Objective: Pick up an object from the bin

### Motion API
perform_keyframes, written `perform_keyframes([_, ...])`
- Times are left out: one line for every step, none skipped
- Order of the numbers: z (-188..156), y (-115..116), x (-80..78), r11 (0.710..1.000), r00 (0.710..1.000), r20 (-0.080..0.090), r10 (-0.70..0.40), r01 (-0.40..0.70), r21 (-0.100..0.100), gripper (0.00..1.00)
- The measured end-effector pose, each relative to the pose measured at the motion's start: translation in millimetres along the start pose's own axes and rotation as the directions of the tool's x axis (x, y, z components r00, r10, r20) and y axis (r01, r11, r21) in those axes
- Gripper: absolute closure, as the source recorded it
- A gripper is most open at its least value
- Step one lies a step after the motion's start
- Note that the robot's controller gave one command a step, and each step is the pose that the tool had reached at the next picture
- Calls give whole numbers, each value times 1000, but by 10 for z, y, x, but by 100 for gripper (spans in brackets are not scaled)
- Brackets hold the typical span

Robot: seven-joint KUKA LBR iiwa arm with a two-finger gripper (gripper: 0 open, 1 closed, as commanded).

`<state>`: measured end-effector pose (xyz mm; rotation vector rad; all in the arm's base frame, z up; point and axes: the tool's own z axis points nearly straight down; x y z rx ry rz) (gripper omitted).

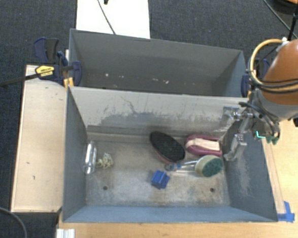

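Even diffuse light, soft shadows inside the bin point(251, 179)

Up top sat the wrist's orange-brown cover point(294, 60), rounded, smooth and glossy like a dome. A pale yellow cable point(254, 56) curved in a loop along its edge, and dark cables point(283, 85) ran in a band beneath it. Under those came a grey housing point(272, 107), blocky and dull, with a small teal mark point(262, 135) lower down. The gripper point(232, 147) was bare silver-grey metal, slim and angular.
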<state>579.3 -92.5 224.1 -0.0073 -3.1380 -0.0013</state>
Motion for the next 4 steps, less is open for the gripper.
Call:
perform_keyframes([1144,168,472,1000,1000,-3,24,-24,-1,0])
perform_keyframes([1525,-166,230,990,990,15,141,-141,-3,0])
perform_keyframes([1479,-168,198,991,990,25,135,-135,-1,100])
perform_keyframes([-471,-369,25,995,995,17,96,-97,2,100])
